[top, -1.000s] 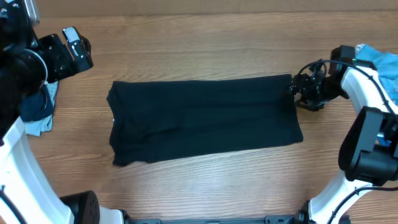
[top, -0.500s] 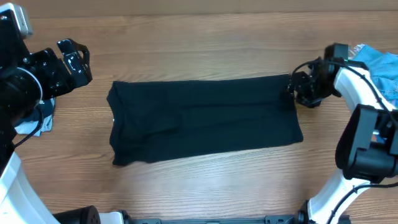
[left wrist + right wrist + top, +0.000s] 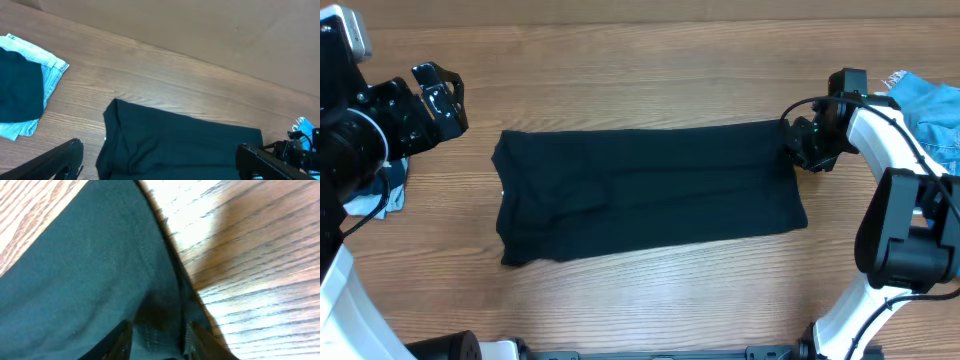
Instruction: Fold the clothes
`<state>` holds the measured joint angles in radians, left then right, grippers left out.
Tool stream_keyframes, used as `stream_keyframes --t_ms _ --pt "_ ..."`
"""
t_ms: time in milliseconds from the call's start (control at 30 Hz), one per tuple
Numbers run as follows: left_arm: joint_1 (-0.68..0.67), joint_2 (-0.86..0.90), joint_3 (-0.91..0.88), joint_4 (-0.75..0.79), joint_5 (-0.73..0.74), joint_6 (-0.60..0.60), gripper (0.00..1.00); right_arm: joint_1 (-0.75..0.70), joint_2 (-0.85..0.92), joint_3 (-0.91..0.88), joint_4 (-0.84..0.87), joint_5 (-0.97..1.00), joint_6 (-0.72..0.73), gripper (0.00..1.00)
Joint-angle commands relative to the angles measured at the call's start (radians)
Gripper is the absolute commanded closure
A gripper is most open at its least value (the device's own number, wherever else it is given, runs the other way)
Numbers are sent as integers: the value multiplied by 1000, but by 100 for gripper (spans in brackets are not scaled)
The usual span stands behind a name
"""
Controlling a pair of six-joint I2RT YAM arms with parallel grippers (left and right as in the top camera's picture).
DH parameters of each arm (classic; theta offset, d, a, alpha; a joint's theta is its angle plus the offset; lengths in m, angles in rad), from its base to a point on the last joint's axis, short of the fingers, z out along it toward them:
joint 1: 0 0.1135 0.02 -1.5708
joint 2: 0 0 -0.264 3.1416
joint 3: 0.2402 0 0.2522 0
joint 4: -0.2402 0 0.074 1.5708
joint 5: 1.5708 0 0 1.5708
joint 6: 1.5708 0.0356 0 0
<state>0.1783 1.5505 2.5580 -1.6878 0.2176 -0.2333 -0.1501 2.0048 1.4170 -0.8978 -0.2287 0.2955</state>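
At table centre, the plain black soft cloth garment (image 3: 650,195) lies spread flat on the brown wood-grain table (image 3: 650,80), long side running left to right. My right gripper (image 3: 798,148) sits low at its far right corner. Wrist view: my two dark fingers (image 3: 122,340) straddle the stitched hem, black cloth in the narrow gap between them. Clamped or only touching, I cannot tell. My left gripper (image 3: 440,92) hangs above the table off the garment's far left corner, jaws spread wide, nothing between them. Below it, a pale washed light-blue denim piece (image 3: 50,75) with a dark cloth on top. Bright blue denim garment (image 3: 925,105) at the right edge.
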Motion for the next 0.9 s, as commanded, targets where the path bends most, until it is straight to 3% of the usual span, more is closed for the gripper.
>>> stream_keyframes --t_ms 0,100,267,433,867 --pt "-3 0 3 -2 19 12 0 -2 12 -5 2 19 5 63" --pt "-3 0 3 -2 19 12 0 -1 42 -5 5 3 20 64" --pt "-3 0 3 -2 19 12 0 -2 71 -4 2 -26 19 85" --pt "-3 0 3 -2 19 12 0 -3 65 -4 -47 -6 12 91" --pt "-3 0 3 -2 19 12 0 -7 -40 -2 -105 132 -10 82"
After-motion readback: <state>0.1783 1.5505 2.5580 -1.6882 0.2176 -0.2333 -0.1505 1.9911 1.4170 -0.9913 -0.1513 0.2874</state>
